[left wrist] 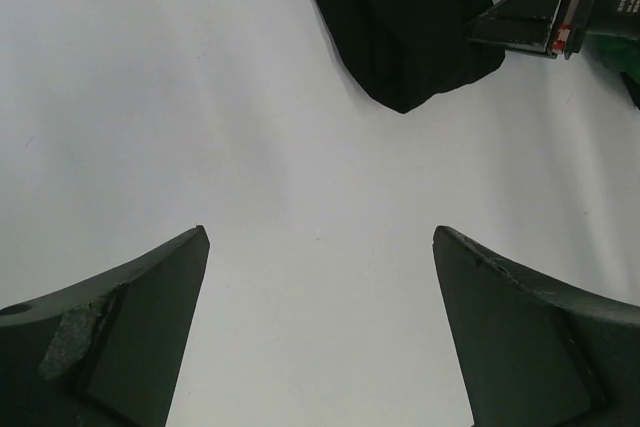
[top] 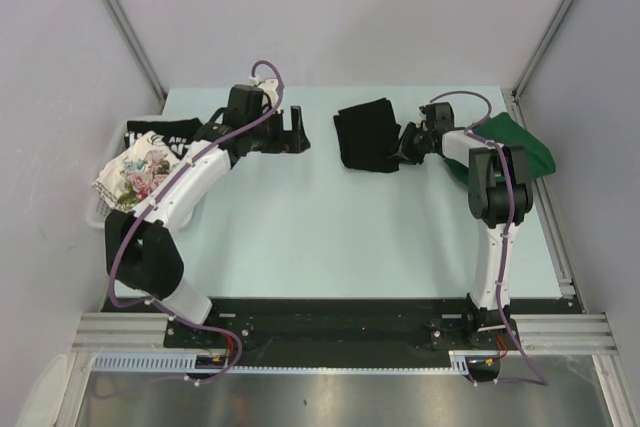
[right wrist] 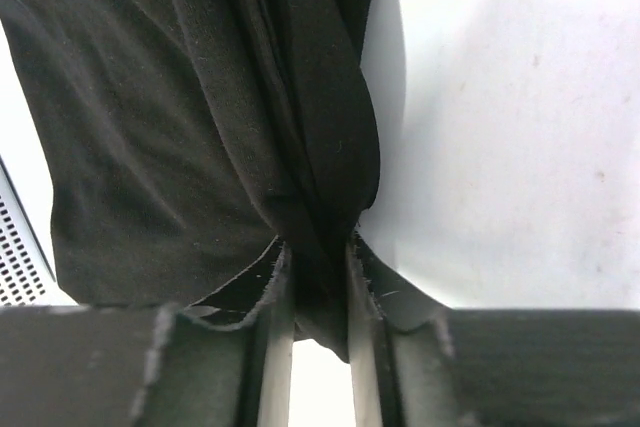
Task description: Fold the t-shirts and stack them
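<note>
On pale table [top: 330,232], folded black t-shirt [top: 366,135]; grey walls [top: 350,7].

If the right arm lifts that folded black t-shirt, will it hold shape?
Probably not: the black t-shirt looks soft and creased, so its layers would likely droop and unfold. The right gripper pinches only an edge; likely light, unlikely to slip.

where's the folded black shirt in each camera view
Top external: black shirt in the upper middle.
Left wrist: at the top edge, right of centre.
Right wrist: fills the left and centre.
Shared landmark: the right end effector, pinching the shirt's edge.
</note>
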Robot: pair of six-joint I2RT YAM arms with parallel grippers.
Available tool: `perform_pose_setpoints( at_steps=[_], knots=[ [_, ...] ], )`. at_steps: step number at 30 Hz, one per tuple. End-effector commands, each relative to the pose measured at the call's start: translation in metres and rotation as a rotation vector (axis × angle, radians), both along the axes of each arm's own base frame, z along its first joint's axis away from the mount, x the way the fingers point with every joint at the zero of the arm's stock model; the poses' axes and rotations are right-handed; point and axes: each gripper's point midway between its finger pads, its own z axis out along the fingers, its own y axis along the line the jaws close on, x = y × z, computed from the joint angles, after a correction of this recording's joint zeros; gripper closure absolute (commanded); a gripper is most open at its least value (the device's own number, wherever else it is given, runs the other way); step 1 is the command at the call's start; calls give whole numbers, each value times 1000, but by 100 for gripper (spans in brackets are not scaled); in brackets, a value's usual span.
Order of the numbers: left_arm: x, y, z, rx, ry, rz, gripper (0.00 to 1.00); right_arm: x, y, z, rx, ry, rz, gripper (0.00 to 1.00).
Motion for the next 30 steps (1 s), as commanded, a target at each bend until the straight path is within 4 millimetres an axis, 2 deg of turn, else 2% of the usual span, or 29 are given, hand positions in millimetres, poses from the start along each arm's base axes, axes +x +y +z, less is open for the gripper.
perform_pose_setpoints(
  at_steps=[1,4,8,14,15,16,17,19,20,21,26,30],
  knots=[
    [19,-9,14,-33,-65,7,0,-40,20,-30,9,153,82,84],
    [30,-17,8,-47,-67,1,1,-47,29,-21,15,154,111,92],
    [53,-34,-4,-77,-42,-25,1,-64,43,-10,15,166,162,98],
    [95,-55,-13,-125,-59,-26,1,-109,66,1,-19,222,261,100],
    [99,-58,-14,-135,-61,-28,0,-122,66,-2,-25,252,278,100],
    [108,-63,-5,-154,-86,-34,1,-131,72,-1,-38,258,301,100],
    [115,-65,-21,-149,-62,-31,1,-136,73,6,-44,250,315,100],
    [124,-73,-17,-174,-63,-42,1,-153,73,4,-73,270,338,100],
    [128,-75,-31,-174,-37,-42,1,-157,71,4,-79,277,337,100],
    [130,-78,-35,-183,-26,-44,1,-161,70,7,-78,279,338,100],
    [134,-72,-58,-165,28,4,0,-155,59,11,-75,270,297,100],
    [122,-57,-74,-141,96,58,0,-148,54,11,-51,270,276,100]
  ],
)
